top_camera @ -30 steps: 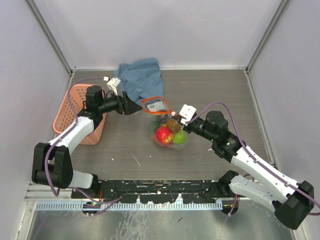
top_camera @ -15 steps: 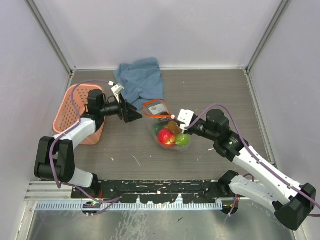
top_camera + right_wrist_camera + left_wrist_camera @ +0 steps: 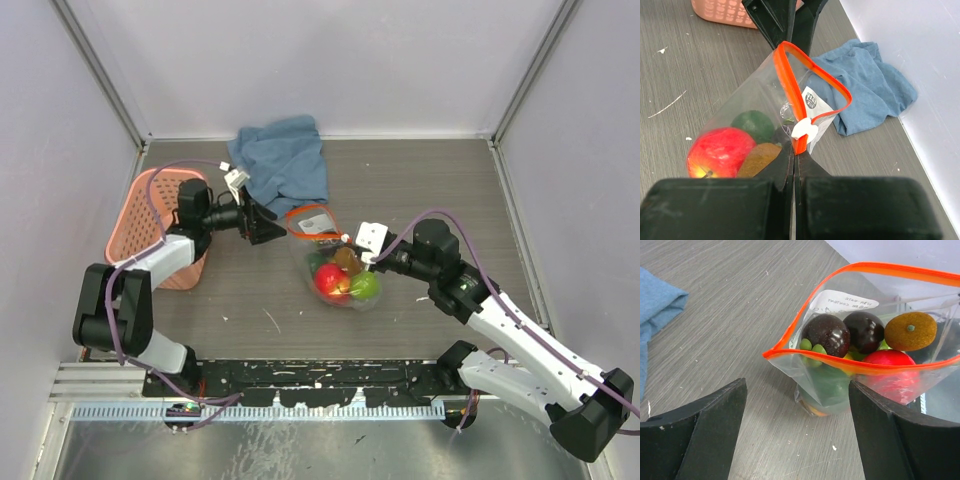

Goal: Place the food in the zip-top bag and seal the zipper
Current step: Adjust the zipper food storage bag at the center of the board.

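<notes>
Grey wood-grain table (image 3: 420,190) carries the zip-top bag (image 3: 312,242), mouth agape, w/ food (image 3: 338,282) inside: red, green, brown, dark pcs. Right gripper (image 3: 352,244), at bag's 3 o'clock, is clenched on the zipper (image 3: 790,85) end. Left gripper (image 3: 265,227), at bag's 9 o'clock, is spread wide, gripping nothing.

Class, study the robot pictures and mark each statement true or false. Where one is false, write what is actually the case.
1. The toy fruits lie inside the zip-top bag. True.
2. The zipper is sealed along its whole length. False: the bag's mouth gapes open.
3. The right claw is shut on the zipper's end, by the white piece. True.
4. The left claw clamps the bag. False: it is open and holds nothing.
5. A blue cloth lies beyond the bag. True.
</notes>
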